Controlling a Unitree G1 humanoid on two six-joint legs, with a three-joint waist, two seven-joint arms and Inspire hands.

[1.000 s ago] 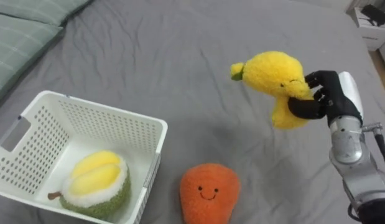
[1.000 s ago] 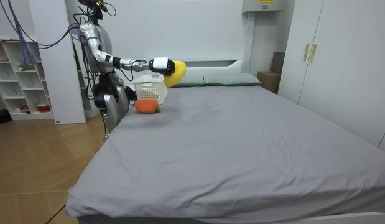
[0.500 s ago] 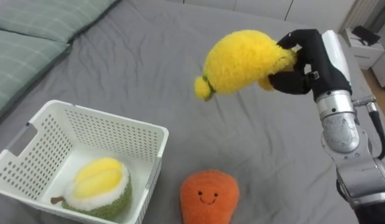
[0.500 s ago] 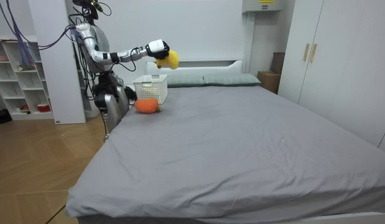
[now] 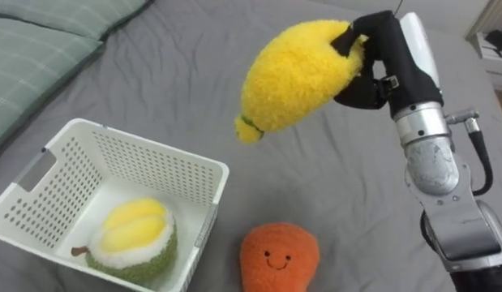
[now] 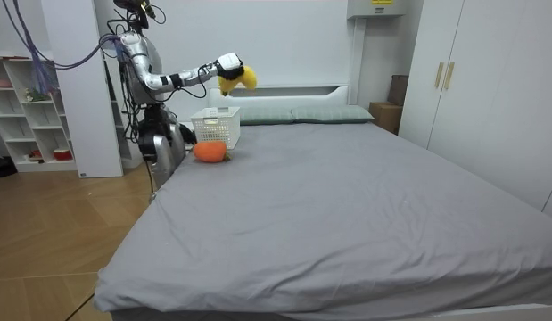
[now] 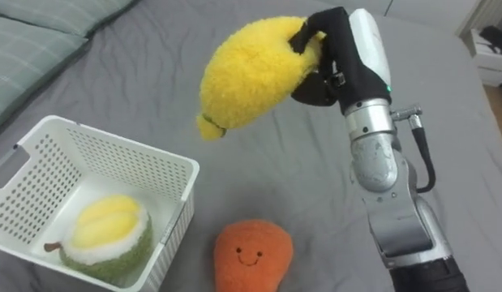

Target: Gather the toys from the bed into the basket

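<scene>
Grey-sheeted bed (image 5: pixel 178 73): wide and mostly bare in the room view. The robot is seen standing at its side near the headboard end, at the room view's left.
Pale green pillows (image 5: pixel 32 40) are stacked at the upper left of the eye views.
White perforated plastic basket (image 5: pixel 149 150) is set on the sheet at lower left, top open.
Fuzzy yellow lemon-shaped plush toy (image 5: pixel 295 73) is held in the air, clear of the sheet, up and to the right of the basket. Its green-tipped end is pointed down-left.
Round orange plush fruit with a stitched smile (image 5: pixel 279 258) is left lying on the sheet just beside the basket's right wall.
Green-and-yellow durian plush (image 5: pixel 137 239) is already lying inside the basket at its near end.
Black-fingered right hand (image 5: pixel 379 77): fingers are curled round the lemon's upper end, with the toy clamped.

Step judged: carry to basket, then drop.
- The toy should be moved left until it is fully over the opening.
- The hanging tip should be kept above the right rim; a low pass is likely to snag it.
- The free far half should be targeted, not the durian.
- The fingers should be spread only once the toy is centred. The basket looks light and could be shoved by a bump.

Grip and basket contents are read from the eye views. Toy height over the basket and the robot's stance are read from the room view.
</scene>
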